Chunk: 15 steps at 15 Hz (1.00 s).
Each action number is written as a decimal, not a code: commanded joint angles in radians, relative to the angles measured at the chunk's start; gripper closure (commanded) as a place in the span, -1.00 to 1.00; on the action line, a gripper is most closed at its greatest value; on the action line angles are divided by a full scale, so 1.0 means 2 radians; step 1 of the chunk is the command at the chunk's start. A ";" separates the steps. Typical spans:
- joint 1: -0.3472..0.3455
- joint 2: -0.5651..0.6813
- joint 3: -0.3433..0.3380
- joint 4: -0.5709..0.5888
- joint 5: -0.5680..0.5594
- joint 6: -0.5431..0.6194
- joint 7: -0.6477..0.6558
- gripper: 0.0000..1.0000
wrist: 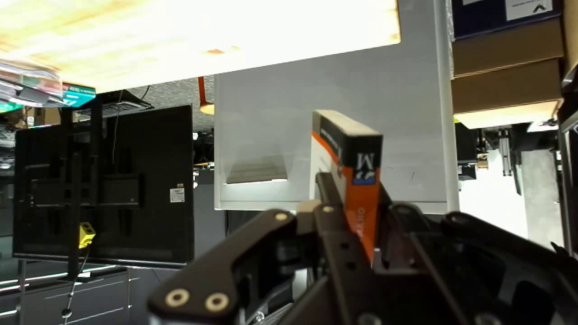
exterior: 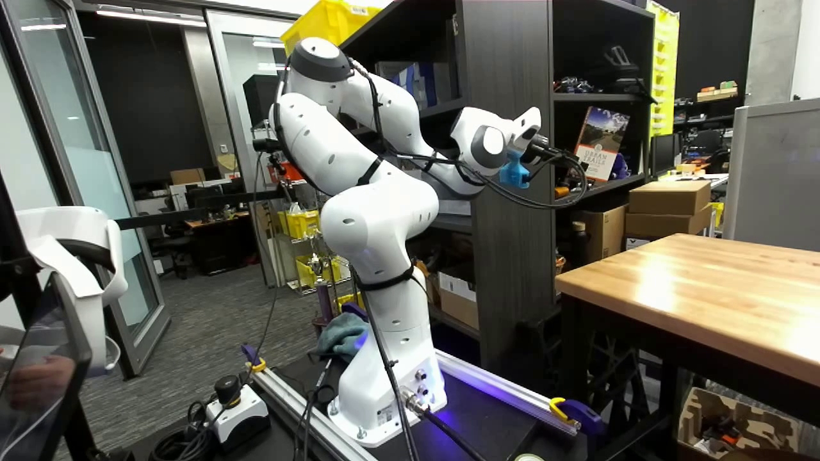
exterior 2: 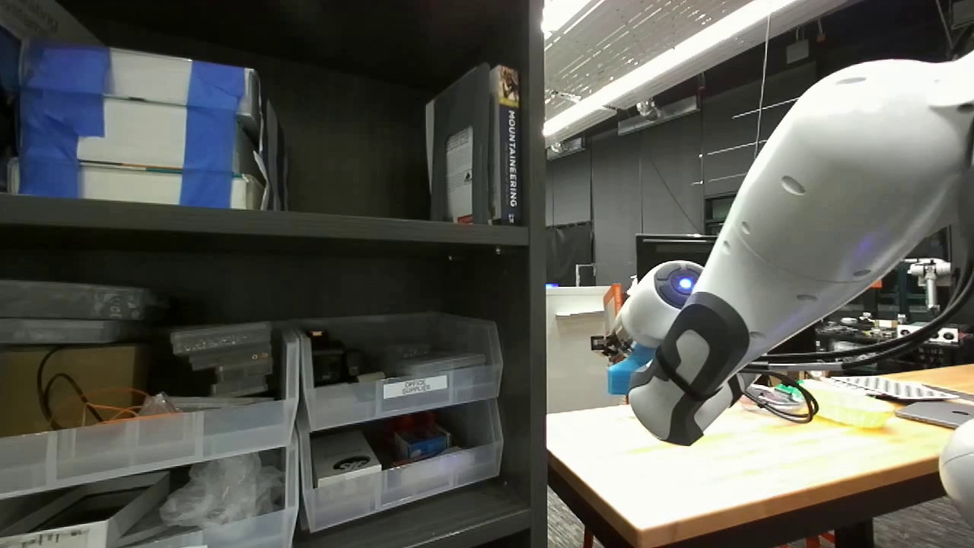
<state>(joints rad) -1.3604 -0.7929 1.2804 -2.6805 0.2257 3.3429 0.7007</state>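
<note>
Dark shelving (exterior: 509,243) stands behind; the gripper (wrist: 353,186) clamps the Urban Trails book (exterior: 600,142), likely light, steadiest held by its spine (wrist: 363,195).

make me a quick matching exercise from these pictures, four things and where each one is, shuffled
1. Urban Trails book
2. Mountaineering book
3. Office Supplies label
4. grey laptop

A. on the wooden tabletop
B. standing upright on a shelf
C. clasped in the gripper
D. on the front of a clear bin

Pairs: 1-C, 2-B, 3-D, 4-A
</note>
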 commanded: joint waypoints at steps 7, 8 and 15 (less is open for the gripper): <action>-0.137 -0.005 0.091 0.063 0.018 0.024 -0.025 0.91; -0.146 -0.010 0.097 0.066 0.018 0.025 -0.028 0.91; -0.186 -0.029 0.130 0.085 0.023 0.021 -0.057 0.91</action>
<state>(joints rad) -1.6961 -0.8190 1.5122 -2.5321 0.2490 3.3669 0.6261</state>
